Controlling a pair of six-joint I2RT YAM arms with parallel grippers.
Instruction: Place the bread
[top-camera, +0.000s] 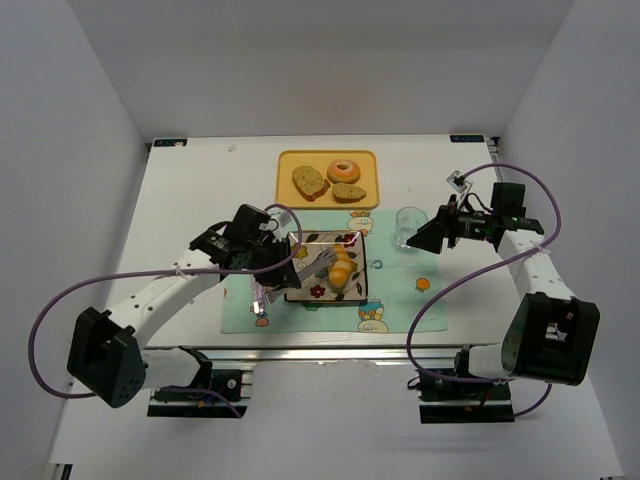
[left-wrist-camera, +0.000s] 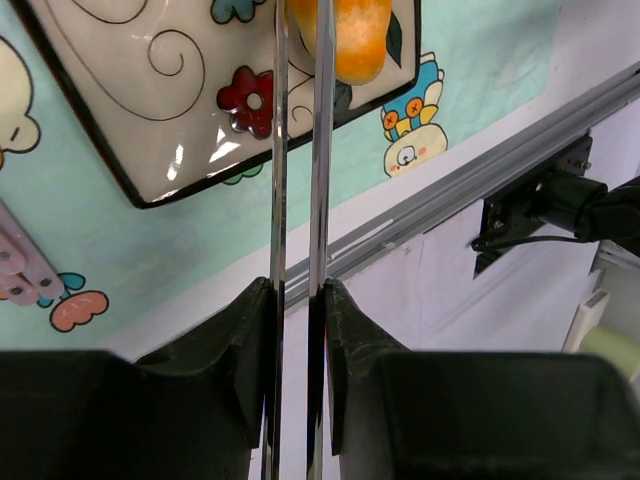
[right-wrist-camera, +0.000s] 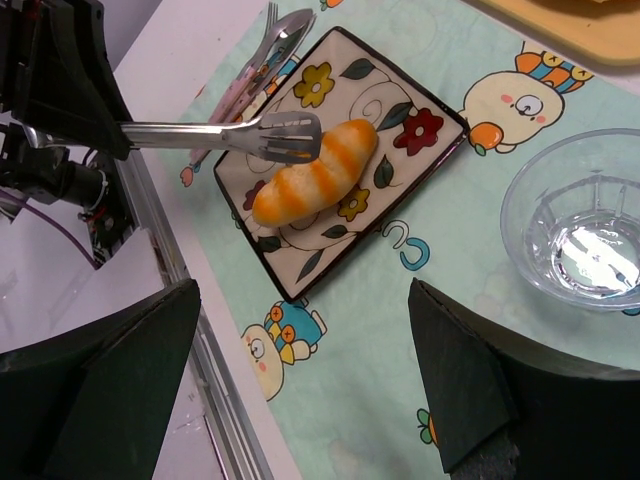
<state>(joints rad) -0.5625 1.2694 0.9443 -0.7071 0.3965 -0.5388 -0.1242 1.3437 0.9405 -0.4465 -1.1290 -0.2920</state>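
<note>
**Clerk:** Steel first. Item one, nearest the bases?

**Checker:** Left gripper (left-wrist-camera: 297, 300), jaws clamped on a pair of tongs (left-wrist-camera: 322, 200). The two blades are pressed nearly together and run forward over the plate (left-wrist-camera: 120, 110).

**Clerk:** Item two, the croissant (right-wrist-camera: 315, 172)?

**Checker:** Golden-yellow with ridged segments. It lies lengthwise on the square flowered plate, towards the plate's right side. The slotted head of the tongs sits against its upper flank. I cannot tell whether the blades pinch it.

**Clerk:** Under the plate?

**Checker:** One pale teal placemat (top-camera: 400, 300) with cartoon prints, flat on the white table (top-camera: 190, 190). Pink-handled cutlery (right-wrist-camera: 285, 30) lies on it just beside the plate's left edge.

**Clerk:** Further out?

**Checker:** One clear glass (right-wrist-camera: 575, 235), upright at the placemat's right far corner. Right gripper (top-camera: 420, 238) is just beside it, fingers spread wide and holding nothing.

**Clerk:** Far end?

**Checker:** One yellow tray (top-camera: 285, 165) beyond the placemat, holding two brown speckled bread slices (top-camera: 311, 181) and one ring donut (top-camera: 344, 171) with pale icing.
</note>
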